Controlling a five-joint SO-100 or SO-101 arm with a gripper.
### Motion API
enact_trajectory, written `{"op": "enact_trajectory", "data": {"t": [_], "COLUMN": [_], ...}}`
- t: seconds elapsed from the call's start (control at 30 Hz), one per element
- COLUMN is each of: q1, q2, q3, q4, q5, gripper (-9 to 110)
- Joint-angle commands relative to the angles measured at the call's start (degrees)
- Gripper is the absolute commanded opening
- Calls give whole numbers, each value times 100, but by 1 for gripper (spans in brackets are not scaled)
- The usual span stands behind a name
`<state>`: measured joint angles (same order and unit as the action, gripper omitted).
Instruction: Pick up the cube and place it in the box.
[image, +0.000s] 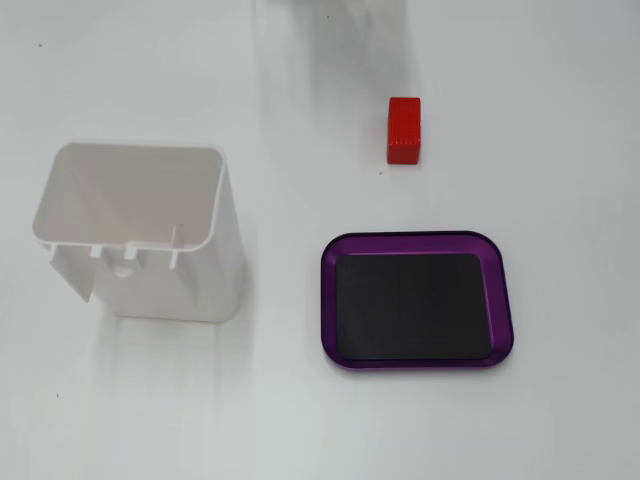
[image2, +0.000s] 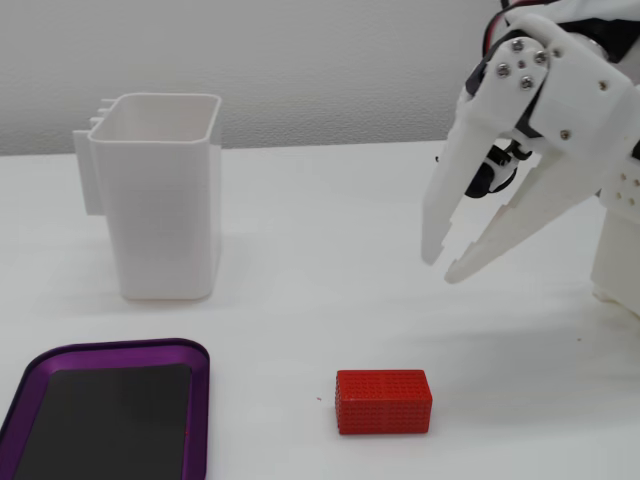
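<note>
a studded red plastic cube (image2: 383, 401) lies on the smooth white table (image2: 300, 250), apart from the glossy purple, round-cornered box (image: 417, 300) with its matte black floor; the white gripper (image2: 445, 262) hangs slightly parted, holding nothing.

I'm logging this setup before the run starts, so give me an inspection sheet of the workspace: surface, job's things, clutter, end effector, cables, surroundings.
Surface: white table, faint grey smudges, otherwise bare.
Job's things: red cube lies on the table, apart from the purple tray; the tray's black floor holds nothing.
Clutter: tall white container standing upright, open top, looks empty in the view from above.
End effector: white end effector hangs above the table behind the cube in the side fixed view, jaws slightly apart, holding nothing.
Cables: a red wire shows at the arm's top.
Surroundings: plain light wall behind the table.
</note>
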<state>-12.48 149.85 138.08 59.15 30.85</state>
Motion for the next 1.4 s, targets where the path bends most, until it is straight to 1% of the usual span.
{"op": "enact_trajectory", "data": {"t": [0.0,0.17,0.23,0.3,0.5,0.63,0.73,0.87,1.0,1.17,1.37], "q1": [62,246,334,369,316,316,316,281,-167,-650,-650], "q2": [-1512,-2900,-3287,-3577,-3850,-3858,-3876,-3876,-3876,-3858,-3876], "q3": [-1151,-2206,-2566,-2777,-2812,-2812,-2874,-2892,-2865,-2892,-2812], "q4": [97,1063,1292,1380,1397,1371,1310,1292,1028,1011,844], "q5": [949,1898,2197,2320,2443,3032,3753,5150,5941,6047,6038], "gripper": [7,19,25,27,27,28,28,28,28,28,28]}}
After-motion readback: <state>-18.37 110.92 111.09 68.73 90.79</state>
